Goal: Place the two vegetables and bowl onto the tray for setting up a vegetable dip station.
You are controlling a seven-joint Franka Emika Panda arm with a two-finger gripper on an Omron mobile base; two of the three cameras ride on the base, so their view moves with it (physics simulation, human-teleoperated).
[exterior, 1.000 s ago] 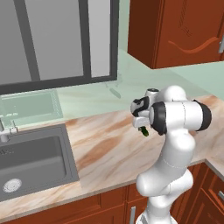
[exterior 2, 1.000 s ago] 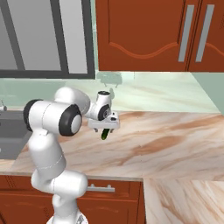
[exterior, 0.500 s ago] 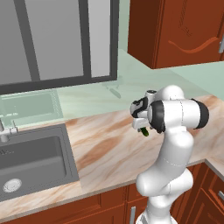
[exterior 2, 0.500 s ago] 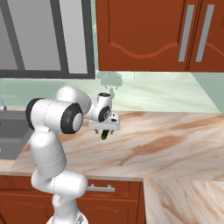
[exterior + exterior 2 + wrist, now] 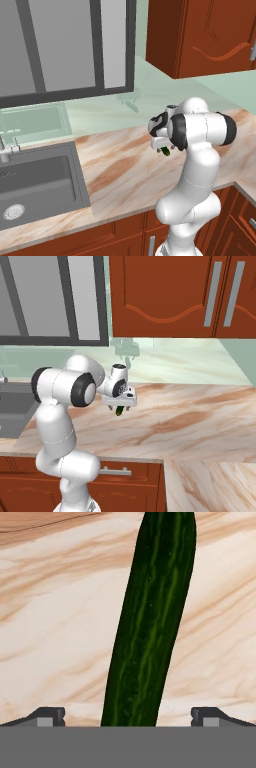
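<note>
The pincer [image 5: 128,714] hangs wide open just above the cucumber [image 5: 150,622], which lies on the marble counter [image 5: 50,637] between its two tips. The step in hand looks like picking up the cucumber; next it likely needs lowering, then closing.

Worktop [image 5: 125,170]: pale marble with tan-brown veining, running along wall and turning corner at right. Dark grey sink [image 5: 35,187] recessed in left end. 1 slim dark green cucumber [image 5: 150,622] lies directly on marble, glossy with lighter green streaks, slightly tilted in hand view; small part of it visible in both base views.
</note>
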